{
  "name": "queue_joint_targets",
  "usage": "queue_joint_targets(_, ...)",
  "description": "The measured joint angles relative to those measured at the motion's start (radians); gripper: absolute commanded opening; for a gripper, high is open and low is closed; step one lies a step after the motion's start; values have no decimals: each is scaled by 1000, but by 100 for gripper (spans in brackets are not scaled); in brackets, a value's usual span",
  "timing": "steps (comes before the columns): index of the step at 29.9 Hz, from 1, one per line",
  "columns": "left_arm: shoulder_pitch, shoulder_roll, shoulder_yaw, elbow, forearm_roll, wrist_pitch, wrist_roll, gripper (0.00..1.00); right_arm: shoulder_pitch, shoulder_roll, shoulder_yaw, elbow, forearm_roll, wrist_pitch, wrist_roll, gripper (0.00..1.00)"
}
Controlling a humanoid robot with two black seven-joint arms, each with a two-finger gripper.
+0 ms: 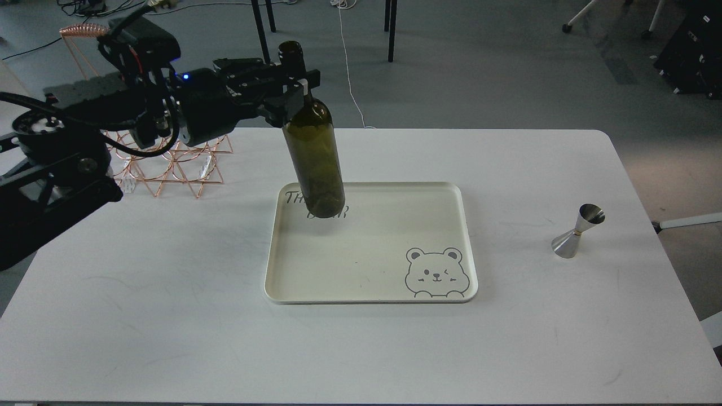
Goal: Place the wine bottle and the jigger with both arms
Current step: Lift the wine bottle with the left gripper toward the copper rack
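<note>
The dark olive-green wine bottle (313, 158) hangs slightly tilted above the back left part of the cream tray (445, 194), lifted off it. My left gripper (294, 84) is shut on the bottle's neck, its arm coming in from the left. The steel jigger (578, 232) stands upright on the white table, far right of the tray. My right arm and gripper are out of view.
A copper wire rack (169, 163) stands on the table at the back left, behind my left arm. The tray has a bear drawing (435, 273) at its front right corner. Chair legs and cables lie on the floor beyond the table.
</note>
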Motion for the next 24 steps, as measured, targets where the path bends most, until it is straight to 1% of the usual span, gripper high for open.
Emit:
queue_joint_targets(3,-59,96,-3,5,-65,-5,-30,9,0,-2,0,0,0,1,0,96)
queue_joint_targets(5,-99,141,1,24,-89,-6,-41,9,0,-2,0,1,0,1,0,96)
queue_joint_targets(9,-150,185,10,114,-91,-7,-72,9,2,4,0,1,0,1,0,96)
queue_joint_targets(11,-157,189,10,159,-87,-7,-87,9,12,8,0,2,0,1,0,96)
queue_joint_targets(13,-159,190,11,208,-84,-7,-92,9,17,10,-1,2,0,1,0,96)
queue_joint_targets(19,-151,168,31,334,-52,4,-94,9,31,10,-5,1,0,0,0,96)
queue_joint_targets(24,-154,126,81,397,-38,26,-94,9,33,7,-7,1,0,1,0,96)
